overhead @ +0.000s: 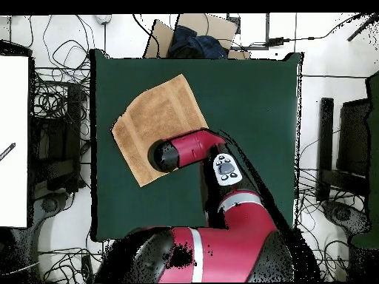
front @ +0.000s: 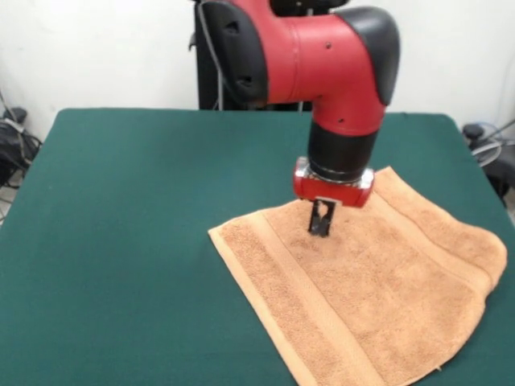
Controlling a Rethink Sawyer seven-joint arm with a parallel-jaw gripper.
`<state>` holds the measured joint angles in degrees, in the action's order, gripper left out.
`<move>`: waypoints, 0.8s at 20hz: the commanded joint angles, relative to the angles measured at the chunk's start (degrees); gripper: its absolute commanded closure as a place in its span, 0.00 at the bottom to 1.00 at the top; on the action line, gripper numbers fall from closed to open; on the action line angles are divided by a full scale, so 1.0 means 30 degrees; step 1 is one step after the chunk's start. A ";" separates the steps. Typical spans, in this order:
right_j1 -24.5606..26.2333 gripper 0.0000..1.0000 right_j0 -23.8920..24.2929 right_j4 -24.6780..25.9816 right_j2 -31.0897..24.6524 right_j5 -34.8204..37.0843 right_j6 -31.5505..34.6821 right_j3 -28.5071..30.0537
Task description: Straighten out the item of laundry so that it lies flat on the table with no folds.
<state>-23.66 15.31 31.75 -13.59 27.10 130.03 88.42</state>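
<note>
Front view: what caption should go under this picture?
Red arm lowers its end effector onto an orange towel on the green table.

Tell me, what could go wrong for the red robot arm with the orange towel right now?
The black gripper points down onto the light orange-tan terry-cloth towel, near the middle of one edge. If it drags sideways, the cloth might bunch into new wrinkles. The towel's right side looks rounded and doubled over, so a pull from here may leave that fold. The towel also lies close to the dark green felt table edge and could slip off.

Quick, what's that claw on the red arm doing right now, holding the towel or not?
Gripper: down on the towel; shut.
</note>
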 commanded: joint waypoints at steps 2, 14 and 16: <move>0.2025 1.00 0.1186 0.0347 -0.0490 -0.1067 -0.0552 -0.1422; 0.2071 1.00 0.1604 0.0948 -0.0147 -0.0894 -0.1471 -0.1956; 0.1601 1.00 0.2189 0.0929 -0.0484 -0.0417 -0.2308 -0.1460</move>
<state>-23.10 17.31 30.52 -14.49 27.22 130.03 87.91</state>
